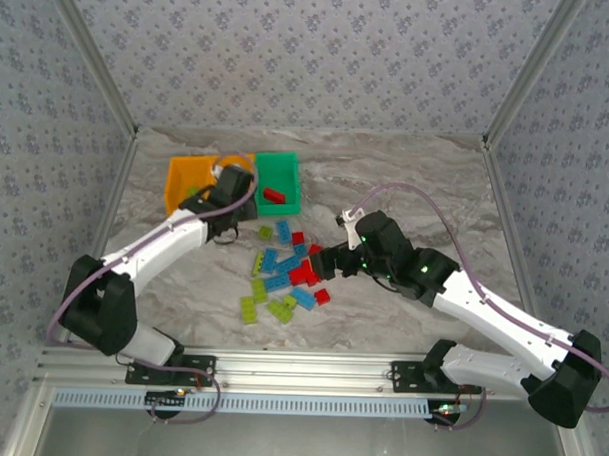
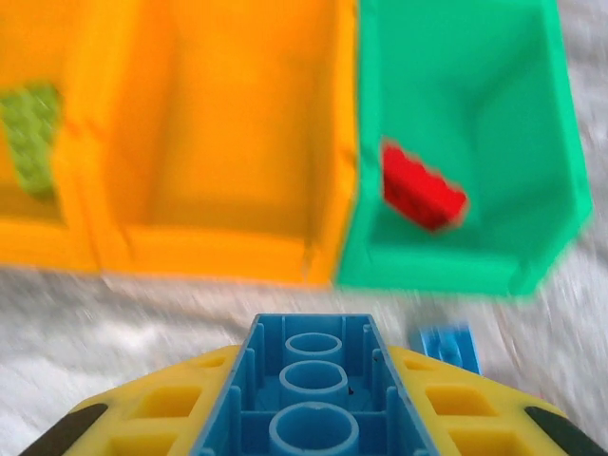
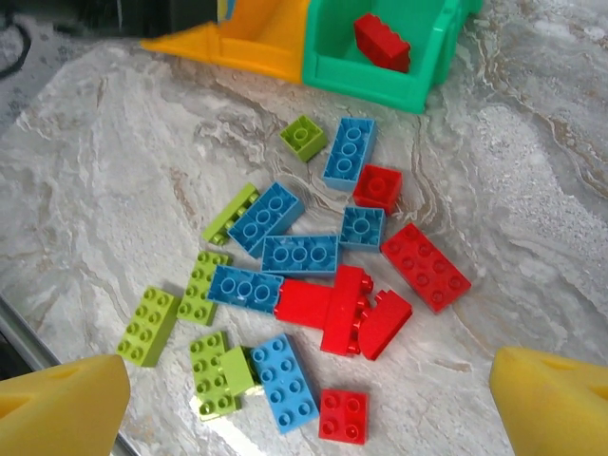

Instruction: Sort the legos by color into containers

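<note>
Near edge: a bare strip of marble table (image 1: 381, 321) runs from the arm bases to the loose legos (image 3: 313, 275), red, blue and lime, scattered mid-table. The right gripper (image 1: 328, 261) is at the pile's right edge, jaws spread wide, holding nothing. Farther in, the left gripper (image 2: 313, 418) is clamped on a blue brick (image 2: 309, 375), underside up, just short of the bins' front rims. Left orange bin (image 2: 38, 237), middle orange bin (image 2: 209, 142) and green bin (image 2: 532, 142) stand wall to wall. A lime brick (image 2: 28, 138) lies in the left bin, a red brick (image 2: 421, 195) in the green. Open marble lies right of the bins.
</note>
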Controlling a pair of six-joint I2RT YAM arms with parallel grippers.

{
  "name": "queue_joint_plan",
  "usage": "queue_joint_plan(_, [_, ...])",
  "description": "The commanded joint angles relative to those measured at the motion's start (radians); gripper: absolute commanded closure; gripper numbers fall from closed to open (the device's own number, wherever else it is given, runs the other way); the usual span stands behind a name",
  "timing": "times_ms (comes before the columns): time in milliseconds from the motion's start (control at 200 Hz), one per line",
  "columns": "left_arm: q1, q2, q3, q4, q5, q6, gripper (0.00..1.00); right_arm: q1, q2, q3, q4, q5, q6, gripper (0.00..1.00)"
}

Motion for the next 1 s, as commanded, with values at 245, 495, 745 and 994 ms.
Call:
queue_joint_plan(245, [0.206,0.386,0.408,-0.046,0.133,0.095,0.74,0.017,-0.047,0.011,-0.034,0.030,0.049,0.00])
queue_joint_plan(495, [0.204,0.337,0.422,-0.077,0.162,0.084,0.50,0.015,-0.068,-0.001,-0.043,0.072,0.060,0.00])
queue_joint_plan(745, [0.074,-0.030,0.231,-0.139,0.184,0.101,0.45,0.005,0.084,0.061,-0.016,0.080,0.035,0.00])
queue_joint_plan(994, [-0.245,-0.475,0.084,-0.370,0.056,0.330,0.40,-0.024,0.477,0.261,0.005,0.037,-0.022,0.08])
